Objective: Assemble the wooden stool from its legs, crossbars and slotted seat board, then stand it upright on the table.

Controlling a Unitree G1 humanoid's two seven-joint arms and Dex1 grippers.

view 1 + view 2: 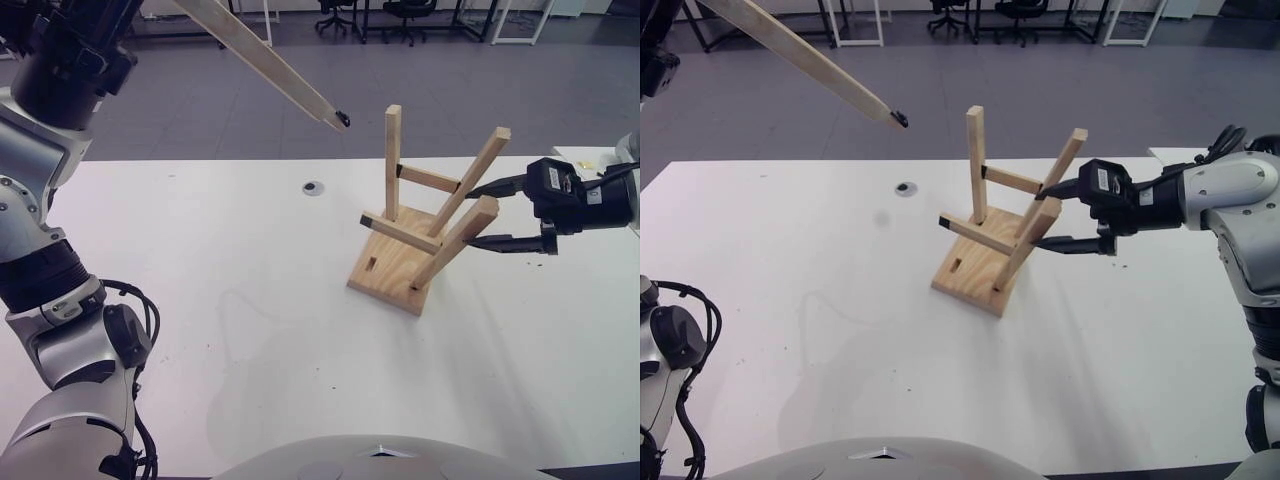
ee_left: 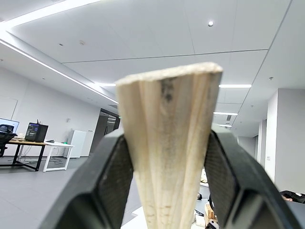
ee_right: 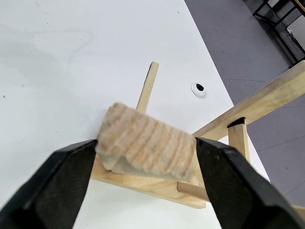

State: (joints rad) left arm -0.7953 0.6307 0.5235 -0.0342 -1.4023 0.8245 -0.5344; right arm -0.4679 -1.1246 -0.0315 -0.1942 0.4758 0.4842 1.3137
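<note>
The part-built stool stands upside down on the white table. Its slotted seat board lies flat, with three legs rising from it, joined by crossbars. My right gripper comes in from the right and is shut on the top end of the nearest leg; the right wrist view shows that leg end squeezed between both fingers. High at the upper left, my left gripper is shut on a loose wooden leg. Its black-capped tip hangs in the air to the left of the stool.
A small round grommet sits in the table behind and left of the stool. The table's far edge runs just behind the stool, with grey floor beyond. Open tabletop lies to the left and in front.
</note>
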